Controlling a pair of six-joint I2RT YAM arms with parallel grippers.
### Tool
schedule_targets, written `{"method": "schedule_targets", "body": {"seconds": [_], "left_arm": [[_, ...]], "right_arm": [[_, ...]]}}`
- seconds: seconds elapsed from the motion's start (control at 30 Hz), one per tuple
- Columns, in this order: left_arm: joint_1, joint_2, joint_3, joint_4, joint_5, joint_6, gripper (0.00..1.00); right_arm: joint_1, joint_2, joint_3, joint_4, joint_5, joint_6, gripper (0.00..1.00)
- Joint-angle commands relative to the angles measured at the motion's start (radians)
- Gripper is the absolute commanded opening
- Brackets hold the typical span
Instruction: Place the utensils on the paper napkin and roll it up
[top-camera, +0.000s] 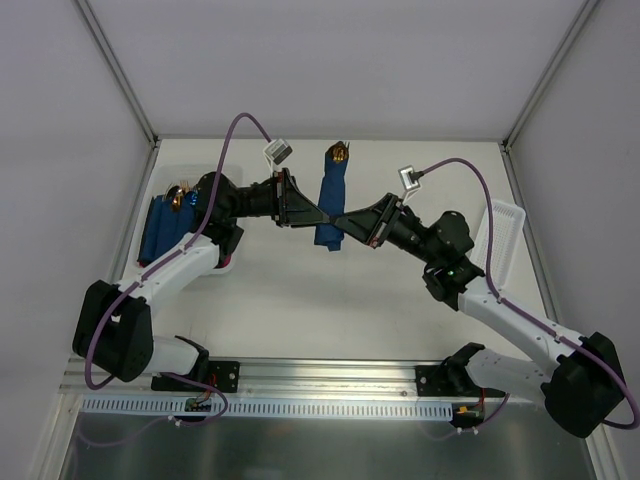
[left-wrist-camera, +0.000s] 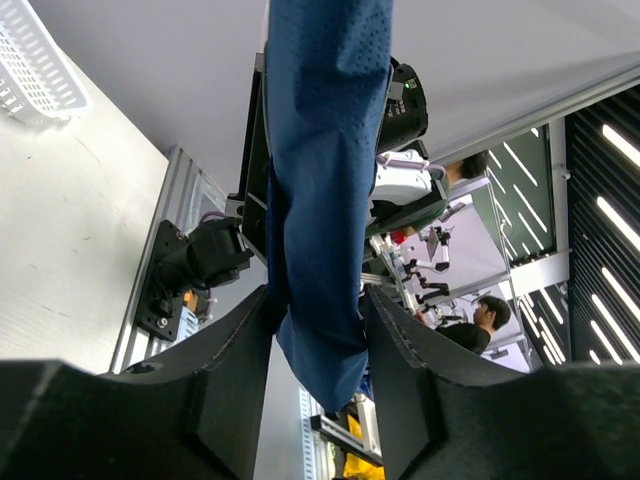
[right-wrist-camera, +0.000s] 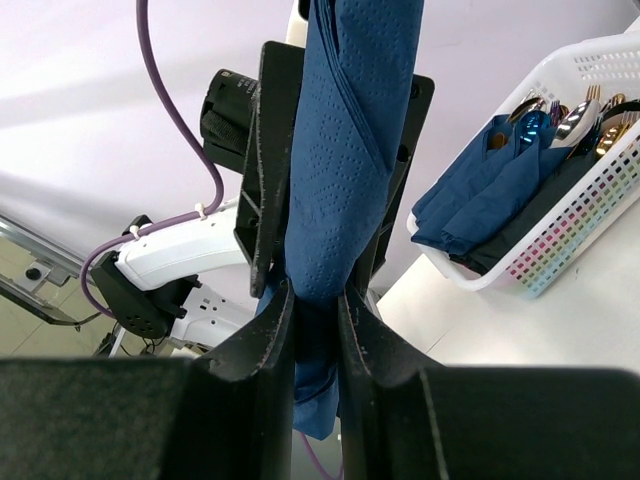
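Paper napkin (top-camera: 333, 190), rolled around utensils (top-camera: 339, 152), was clenched by right gripper, with left gripper (left-wrist-camera: 318, 330) closing on it from opp. side; I judged this stopped roll unwinding.

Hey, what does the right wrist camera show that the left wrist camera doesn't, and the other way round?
Right wrist only: a white basket filled with blue rolls, cutlery heads poking out. Left wrist only: the corner of a second basket and a person in the background. Both: the rolled napkin running up the middle of the picture, between that camera's own fingers, the right gripper pinching it in one and the left gripper still closing on it in the other, with the opposite arm behind it.
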Motion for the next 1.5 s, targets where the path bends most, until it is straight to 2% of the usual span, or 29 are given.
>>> {"method": "schedule_targets", "body": {"seconds": [0.0,0.13,0.17,0.37,0.4,0.53,0.57,0.63,0.67,0.7,0.8,0.87,1.0,1.03,1.13,1.23,1.27,1.33,1.37,1.4,1.47], "left_arm": [[0.007,-0.003,0.037,0.120,-0.020,-0.031,0.39],[0.007,-0.001,0.037,0.120,-0.025,-0.034,0.27],[0.007,0.000,0.037,0.120,-0.025,-0.038,0.21],[0.010,0.010,0.031,0.163,-0.036,-0.073,0.07],[0.008,0.010,0.031,0.170,-0.036,-0.076,0.00],[0.011,0.008,0.030,0.185,-0.039,-0.084,0.00],[0.011,0.005,0.028,0.182,-0.036,-0.077,0.00],[0.011,-0.001,0.026,0.167,-0.028,-0.061,0.00],[0.011,-0.006,0.028,0.124,-0.022,-0.024,0.00],[0.013,-0.010,0.034,0.087,-0.005,0.002,0.00],[0.014,-0.055,0.040,-0.093,0.007,0.142,0.00],[0.014,-0.073,0.033,-0.157,0.012,0.226,0.00],[0.033,-0.107,0.054,-0.351,0.019,0.367,0.00],[0.039,-0.115,0.066,-0.467,0.024,0.407,0.00],[0.083,-0.142,0.083,-0.644,0.038,0.534,0.00],[0.157,-0.168,0.088,-0.783,0.070,0.666,0.00],[0.181,-0.176,0.092,-0.883,0.087,0.738,0.00],[0.270,-0.191,0.098,-0.988,0.111,0.810,0.00],[0.301,-0.188,0.126,-1.054,0.125,0.914,0.00],[0.367,-0.185,0.146,-1.203,0.139,0.967,0.00],[0.428,-0.167,0.201,-1.348,0.147,1.127,0.00]], "right_arm": [[0.000,-0.026,-0.009,0.038,-0.004,-0.026,0.00],[0.002,-0.026,-0.003,0.025,-0.006,-0.035,0.00],[0.006,-0.026,-0.002,0.019,-0.007,-0.040,0.00],[0.014,-0.031,-0.012,0.015,-0.003,-0.052,0.00],[0.014,-0.032,-0.014,0.013,-0.006,-0.052,0.00],[0.014,-0.034,-0.006,-0.007,-0.009,-0.060,0.01],[0.013,-0.034,-0.005,-0.022,-0.007,-0.064,0.04],[0.012,-0.042,0.000,-0.034,0.003,-0.067,0.21],[0.012,-0.043,0.002,-0.050,0.013,-0.069,0.27],[0.012,-0.048,0.006,-0.056,0.016,-0.075,0.39],[0.012,-0.055,0.020,-0.094,0.020,-0.095,0.52],[0.012,-0.060,0.032,-0.120,0.025,-0.103,0.57],[0.013,-0.068,0.048,-0.162,0.031,-0.124,0.65],[0.012,-0.069,0.048,-0.171,0.031,-0.130,0.66],[0.008,-0.095,0.046,-0.209,0.045,-0.147,0.73],[-0.003,-0.134,0.049,-0.275,0.054,-0.182,0.79],[-0.007,-0.144,0.051,-0.319,0.060,-0.204,0.83],[-0.012,-0.170,0.066,-0.379,0.066,-0.239,0.86],[-0.011,-0.178,0.071,-0.436,0.068,-0.254,0.87],[-0.011,-0.183,0.074,-0.459,0.075,-0.282,0.89],[-0.012,-0.197,0.075,-0.502,0.080,-0.293,0.92]]}}
